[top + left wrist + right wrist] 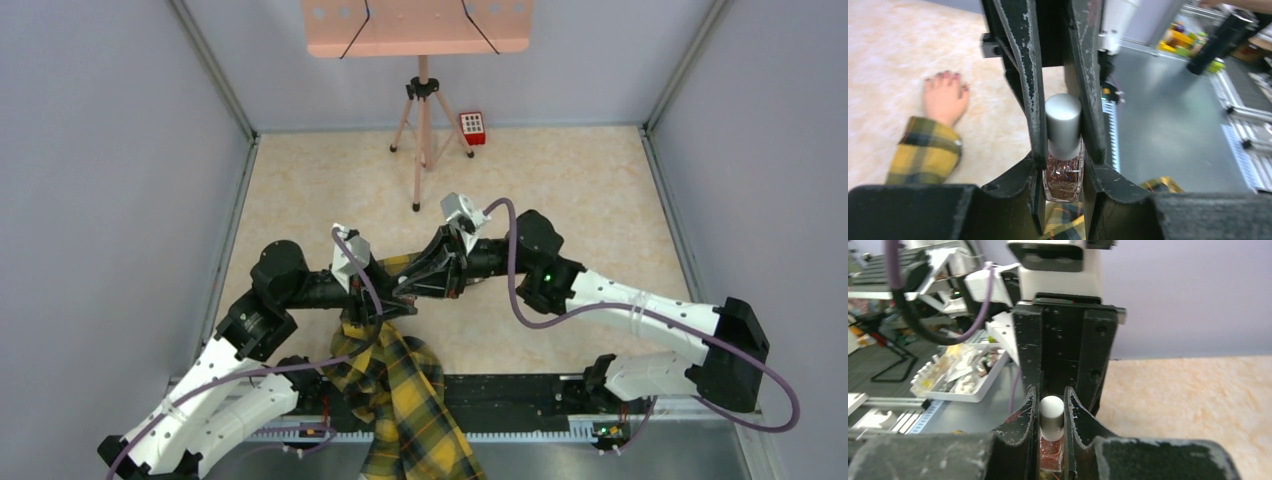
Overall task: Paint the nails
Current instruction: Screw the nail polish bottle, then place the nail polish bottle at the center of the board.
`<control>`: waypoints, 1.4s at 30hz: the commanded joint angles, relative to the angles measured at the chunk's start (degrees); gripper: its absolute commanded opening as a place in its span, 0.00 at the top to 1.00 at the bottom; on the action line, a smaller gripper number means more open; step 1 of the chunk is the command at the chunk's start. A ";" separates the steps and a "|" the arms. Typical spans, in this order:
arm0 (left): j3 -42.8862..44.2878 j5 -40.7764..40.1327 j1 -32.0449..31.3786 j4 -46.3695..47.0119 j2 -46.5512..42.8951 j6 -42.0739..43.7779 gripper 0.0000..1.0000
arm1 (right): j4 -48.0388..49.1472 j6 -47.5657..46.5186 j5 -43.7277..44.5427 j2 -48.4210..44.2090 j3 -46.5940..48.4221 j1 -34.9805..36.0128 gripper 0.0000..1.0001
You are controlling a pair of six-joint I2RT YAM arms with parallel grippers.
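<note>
L gripper clamps glittery red glass polish bottle w/ silver cap; R gripper grips same bottle. Dark red glossy nails lie apart.

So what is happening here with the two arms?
Both arms grip one small glass bottle of reddish glitter nail polish with a silver cap: left pincer and right pincer are both closed on it, cap still on. The pale mannequin hand in a yellow-black plaid sleeve lies on the beige table nearby, its dark red nails untouched.

The black left gripper and black right gripper meet tip to tip over the yellow-black plaid fabric sleeve, near centre.
</note>
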 commanded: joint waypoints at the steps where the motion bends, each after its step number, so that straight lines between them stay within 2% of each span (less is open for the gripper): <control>1: 1.87 -24.75 0.49 -0.73 -0.06 3.75 1.00 | -13.59 0.50 10.23 1.23 4.55 0.49 1.00; 8: 1.78 -43.60 0.44 -3.11 -0.31 3.16 1.00 | -23.42 2.45 20.95 5.43 9.65 0.68 1.00; 13: 1.75 -54.31 0.45 -4.39 -0.37 2.83 1.00 | -30.38 3.38 34.80 9.92 14.56 3.87 1.00; 18: 2.11 -58.46 0.48 -5.54 0.34 2.94 1.00 | -33.03 5.89 48.82 14.55 18.95 7.43 1.00; 22: 2.09 -57.45 0.44 -5.44 0.00 3.41 0.98 | -31.66 5.37 56.49 13.95 18.41 8.12 1.00; 23: 2.06 -55.82 0.41 -5.40 -0.18 3.94 0.88 | -31.62 4.72 58.46 13.30 18.01 8.19 1.00; 25: 1.92 -49.82 0.50 -5.45 -0.68 5.08 0.56 | -31.74 3.12 64.02 11.51 17.06 8.14 1.00; 27: 1.96 -44.97 0.42 -5.89 -1.44 6.02 0.32 | -32.43 1.45 69.12 9.53 16.26 8.12 1.00; 29: 1.67 -41.24 0.48 -5.92 -2.58 6.67 0.18 | -33.22 0.19 73.52 8.10 15.68 8.14 1.00; 32: 1.52 -37.25 0.47 -6.05 -4.44 7.34 0.14 | -33.81 -1.24 78.11 6.23 14.37 8.08 1.00; 35: 1.49 -38.05 0.50 -5.73 -6.50 7.22 0.12 | -33.41 -2.31 82.30 4.65 12.44 8.14 1.00; 42: 1.97 -53.41 1.18 -7.25 -5.96 5.39 0.11 | -31.96 -3.41 88.82 1.92 6.38 5.39 1.00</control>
